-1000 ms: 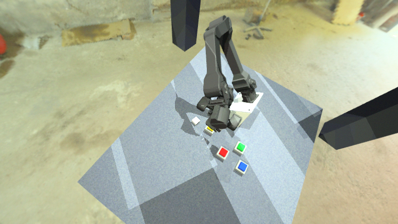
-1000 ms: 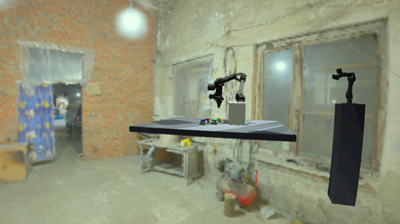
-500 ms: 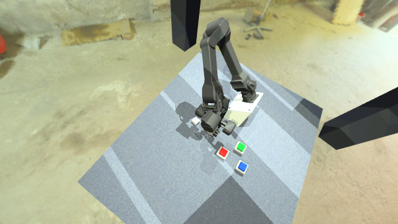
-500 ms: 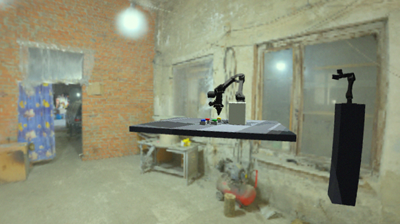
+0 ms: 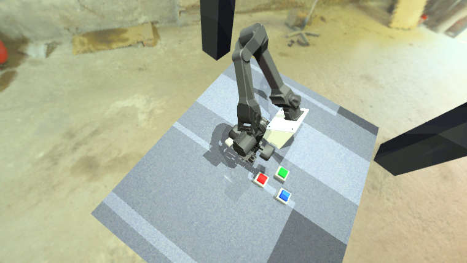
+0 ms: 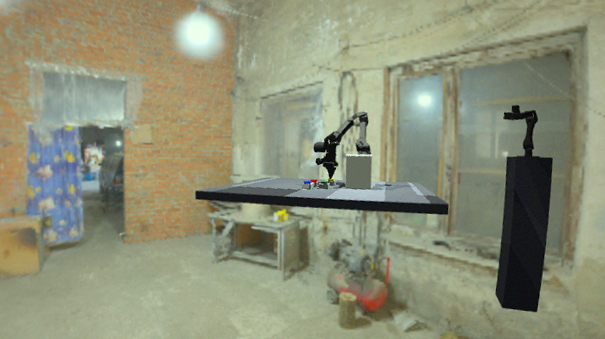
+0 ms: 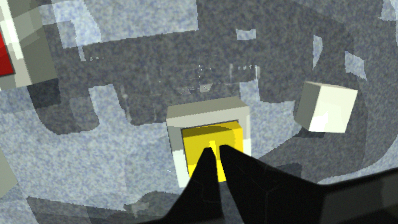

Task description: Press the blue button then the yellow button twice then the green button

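Yellow fills the wrist view's centre — the yellow button in its pale housing, with the gripper closed on nothing, tips together on the cap. Just right of the yellow button sits a white block, untouched. Farther from it — the red button, then the green button and blue button on the grey table.

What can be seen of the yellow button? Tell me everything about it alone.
The yellow button is a square, glossy yellow cap set in a pale, off-white square housing that sits flat on the mottled grey table. In the wrist view the cap looks sunk within its frame, the far wall shading its edge. The dark fingers of the shut gripper cover its near part, tips on the cap. A small white block lies apart, to its right.
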Controlling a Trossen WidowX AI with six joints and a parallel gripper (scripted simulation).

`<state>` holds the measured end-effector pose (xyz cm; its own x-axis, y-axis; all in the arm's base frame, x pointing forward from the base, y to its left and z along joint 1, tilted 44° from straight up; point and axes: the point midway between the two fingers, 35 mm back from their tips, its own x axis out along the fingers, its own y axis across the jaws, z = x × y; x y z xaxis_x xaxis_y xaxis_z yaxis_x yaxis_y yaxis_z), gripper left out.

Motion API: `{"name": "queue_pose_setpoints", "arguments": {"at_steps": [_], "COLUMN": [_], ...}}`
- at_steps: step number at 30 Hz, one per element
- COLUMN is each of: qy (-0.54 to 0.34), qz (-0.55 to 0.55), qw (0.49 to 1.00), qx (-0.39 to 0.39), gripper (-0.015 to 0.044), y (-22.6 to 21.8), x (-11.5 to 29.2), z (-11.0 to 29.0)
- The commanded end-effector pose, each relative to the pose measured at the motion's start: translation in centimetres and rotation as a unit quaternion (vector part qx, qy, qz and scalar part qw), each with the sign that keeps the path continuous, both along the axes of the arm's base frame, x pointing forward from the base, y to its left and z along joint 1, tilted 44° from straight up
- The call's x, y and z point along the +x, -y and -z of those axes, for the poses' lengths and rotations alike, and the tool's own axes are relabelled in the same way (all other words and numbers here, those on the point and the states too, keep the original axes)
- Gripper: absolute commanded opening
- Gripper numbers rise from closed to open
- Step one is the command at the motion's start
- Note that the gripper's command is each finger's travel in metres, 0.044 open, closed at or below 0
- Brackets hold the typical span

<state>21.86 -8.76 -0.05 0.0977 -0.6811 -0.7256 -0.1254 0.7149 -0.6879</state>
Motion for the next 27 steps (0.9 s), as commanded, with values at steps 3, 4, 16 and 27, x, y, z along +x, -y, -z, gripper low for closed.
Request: {"name": "queue_pose_setpoints", "arguments": {"at_steps": [3,4,16,27], "qy": [-0.006,-0.006,-0.006,-0.006], "qz": [0.0,0.0,0.0,0.0], "qw": [1.0,1.0,1.0,1.0], "qx": [-0.002,-0.002,-0.002,-0.002], "gripper": [0.002,0.002,0.002,0.002], "y": [0.5,0.5,0.5,-1.9], "x": [-0.3,-0.3,-0.3,-0.6], "z": [0.5,0.5,0.5,-2.0]}}
